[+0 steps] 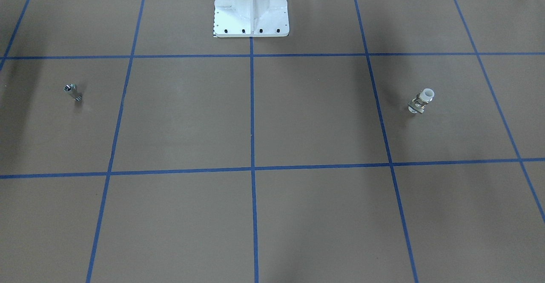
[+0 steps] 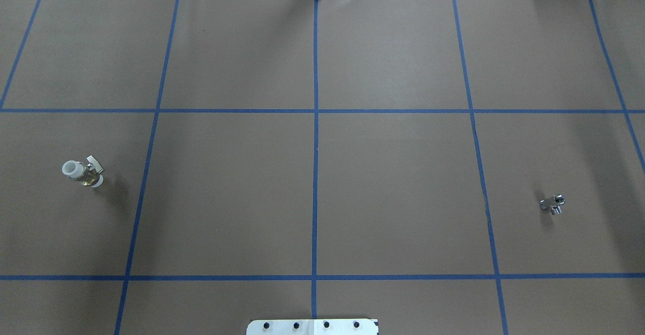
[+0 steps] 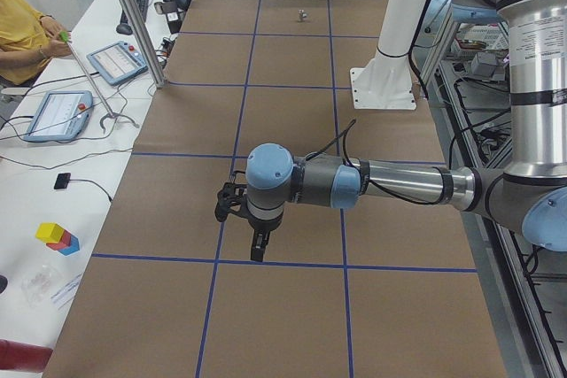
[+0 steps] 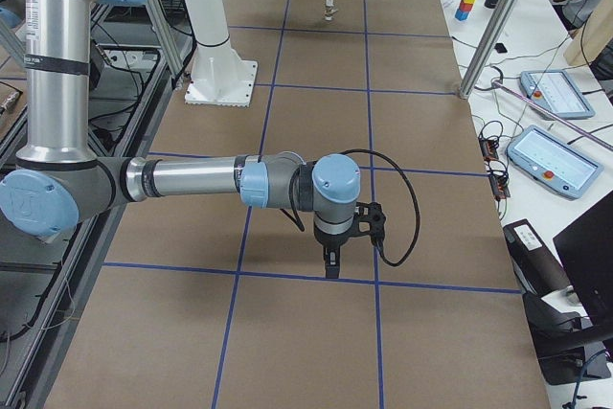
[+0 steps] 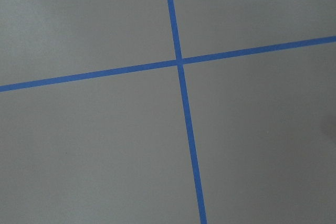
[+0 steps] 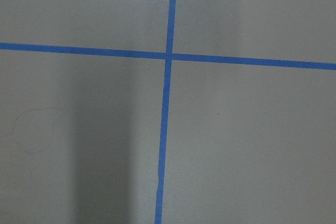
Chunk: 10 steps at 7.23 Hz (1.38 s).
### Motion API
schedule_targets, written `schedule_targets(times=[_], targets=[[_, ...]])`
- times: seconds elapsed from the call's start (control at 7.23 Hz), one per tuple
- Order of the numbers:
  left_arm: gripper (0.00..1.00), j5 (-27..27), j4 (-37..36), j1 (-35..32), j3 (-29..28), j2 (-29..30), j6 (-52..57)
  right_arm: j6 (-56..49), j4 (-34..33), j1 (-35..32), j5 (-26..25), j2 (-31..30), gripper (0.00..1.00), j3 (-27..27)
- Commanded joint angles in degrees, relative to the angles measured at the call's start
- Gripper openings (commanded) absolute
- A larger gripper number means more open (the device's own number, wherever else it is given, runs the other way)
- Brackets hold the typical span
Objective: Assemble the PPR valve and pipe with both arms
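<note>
The PPR valve, with a white collar and a brass body, stands on the brown table on my left side; it also shows in the overhead view and far off in the exterior right view. The pipe, a small silver tube, stands on my right side; it also shows in the overhead view and the exterior left view. My left gripper and right gripper hang high over the table, far from both parts. I cannot tell if they are open or shut. Both wrist views show only table.
The white pedestal stands at the robot's side of the table. Blue tape lines form a grid on the brown paper. Metal posts and desks with tablets line the operators' side, where a person sits.
</note>
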<state>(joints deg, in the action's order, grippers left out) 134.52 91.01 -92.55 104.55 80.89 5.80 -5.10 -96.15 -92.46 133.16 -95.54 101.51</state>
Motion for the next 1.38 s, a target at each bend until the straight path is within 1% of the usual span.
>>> schedule_targets(times=[0.0,0.41,0.55,0.83,0.97,1.11,1.24], targets=[[1.0,-0.04,0.14,0.0,0.04,0.06,0.0,0.0,0.0,0.0,0.0,0.09,1.0,0.0],[1.0,-0.05,0.49,0.0,1.44,1.37,0.44,0.0,0.0,0.0,0.0,0.09,1.0,0.09],[1.0,-0.04,2.4,0.17,1.18,2.86,0.44,0.09,0.0,0.0,0.0,0.26,1.0,0.0],[1.0,0.04,3.03,3.41,1.44,4.62,-2.87,0.09,0.0,0.0,0.17,0.18,1.0,0.09],[1.0,1.61,4.17,4.47,1.36,5.5,-9.51,0.09,-0.09,0.0,0.35,0.17,1.0,0.18],[1.0,0.84,8.36,9.27,1.79,5.77,-15.06,0.09,-0.09,0.0,0.35,0.17,1.0,0.26],[1.0,0.75,12.4,12.19,1.79,5.16,-15.9,0.09,0.0,0.0,0.26,0.17,1.0,0.18]])
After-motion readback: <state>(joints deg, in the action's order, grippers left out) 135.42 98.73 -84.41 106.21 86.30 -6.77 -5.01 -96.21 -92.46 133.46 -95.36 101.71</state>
